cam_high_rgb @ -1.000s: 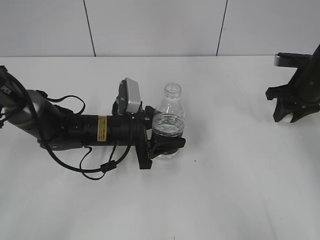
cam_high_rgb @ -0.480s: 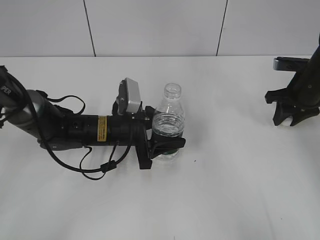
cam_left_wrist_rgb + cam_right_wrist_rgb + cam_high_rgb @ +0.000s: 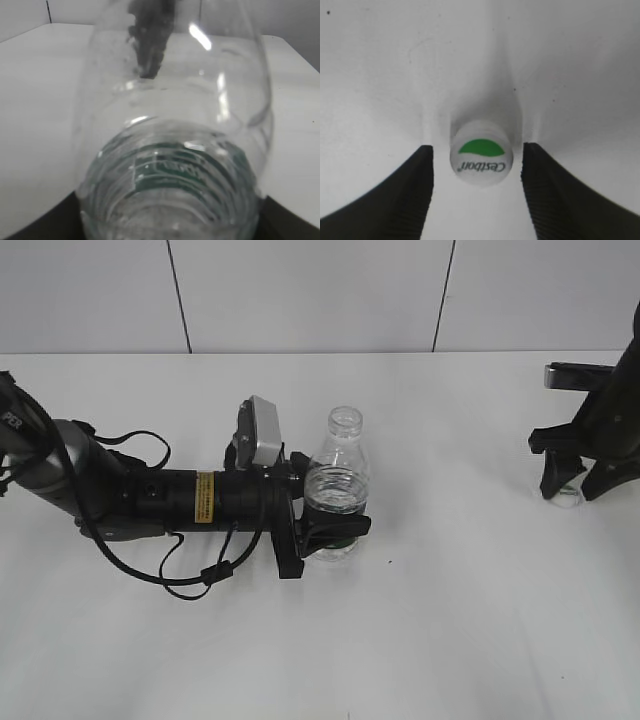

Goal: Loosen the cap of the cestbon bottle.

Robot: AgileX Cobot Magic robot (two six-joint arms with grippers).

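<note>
The cestbon bottle (image 3: 338, 480) stands upright at the table's middle, clear with a dark green label low down; its neck is open with no cap on it. My left gripper (image 3: 330, 528) is shut on the bottle's lower body; the bottle fills the left wrist view (image 3: 175, 165). The cap (image 3: 481, 157), white with a green patch and "Cestbon" print, lies on the table at the far right, seen small in the exterior view (image 3: 567, 495). My right gripper (image 3: 477, 170) is open, its fingers on either side of the cap without touching it (image 3: 567, 485).
White table (image 3: 450, 620) with a white panelled wall behind. The left arm with its cables (image 3: 150, 505) lies across the table's left half.
My right gripper has opened and sunk slightly, leaving the cap lying on the table between its fingers. The left arm and bottle have not moved.
</note>
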